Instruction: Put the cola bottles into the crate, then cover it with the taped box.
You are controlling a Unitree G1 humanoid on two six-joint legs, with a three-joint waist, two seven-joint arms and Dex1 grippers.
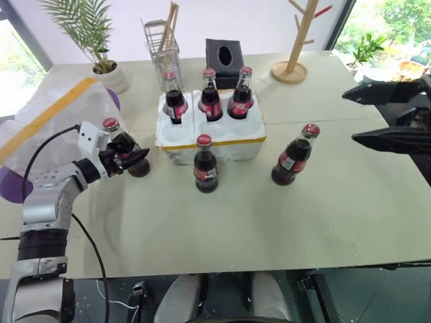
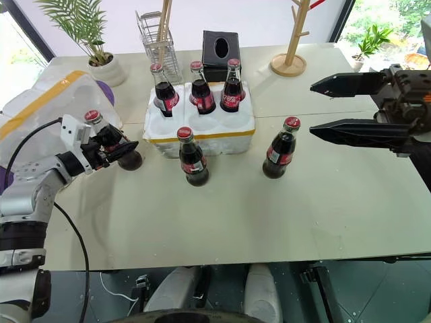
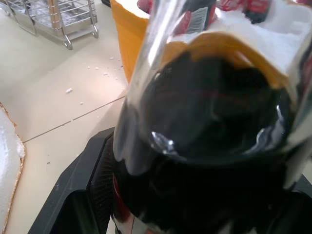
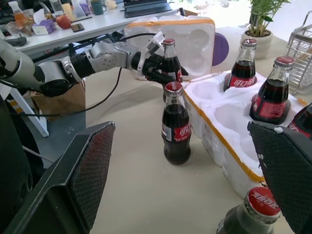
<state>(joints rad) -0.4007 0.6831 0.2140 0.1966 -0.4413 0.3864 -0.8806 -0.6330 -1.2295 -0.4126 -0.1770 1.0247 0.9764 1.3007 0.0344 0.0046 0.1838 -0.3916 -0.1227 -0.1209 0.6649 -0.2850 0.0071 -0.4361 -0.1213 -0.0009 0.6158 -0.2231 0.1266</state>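
Note:
The low white crate (image 1: 215,145) with its yellow tape band sits mid-table. Three cola bottles (image 1: 211,99) stand in its back row of wells. Another bottle (image 1: 205,168) stands on the table just in front of the crate, and one more (image 1: 293,158) to its right. Left of the crate, my left gripper (image 1: 131,160) is closed around the body of a further bottle (image 1: 121,141) whose base rests on the table. My right gripper (image 2: 314,108) hovers open and empty at the right, above the table. The taped box (image 1: 54,114) lies at the far left.
Along the back edge stand a potted plant (image 1: 108,70), a wire rack (image 1: 163,40), a black tissue box (image 1: 223,57) and a wooden stand (image 1: 293,67). A purple object (image 1: 113,99) peeks from behind the taped box. The table's front edge (image 1: 236,269) is near.

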